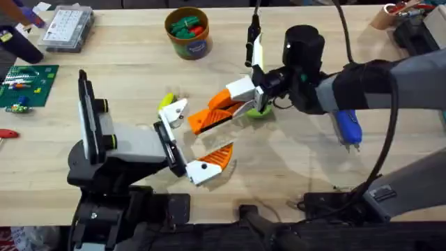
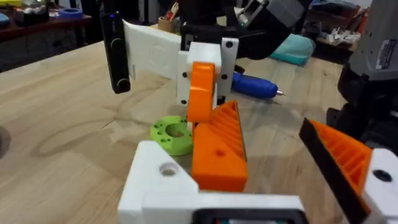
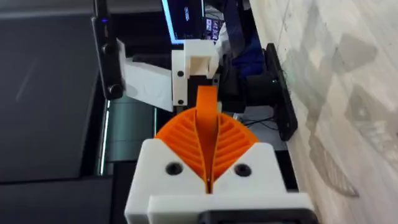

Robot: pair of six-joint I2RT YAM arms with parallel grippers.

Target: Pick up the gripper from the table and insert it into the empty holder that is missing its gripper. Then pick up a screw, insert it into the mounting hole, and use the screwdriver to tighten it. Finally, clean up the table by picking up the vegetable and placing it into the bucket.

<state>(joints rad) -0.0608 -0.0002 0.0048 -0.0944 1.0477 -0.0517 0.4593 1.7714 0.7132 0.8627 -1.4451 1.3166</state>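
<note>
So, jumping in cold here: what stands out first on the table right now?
The right gripper, mid-table, is shut on the loose orange gripper, pushing it toward the left arm's empty white holder. The left arm's other finger sits just nearer the arms' bases. The blue screwdriver lies at the right, and the bucket with green and red pieces in it stands at the far edge.

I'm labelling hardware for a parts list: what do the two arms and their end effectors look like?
Both arms are black and grey. The left end effector has white blocks, one bearing a ribbed orange finger, one bare. The right end effector has white bases with orange ribbed fingers. A black cable loops along the right arm.
</note>
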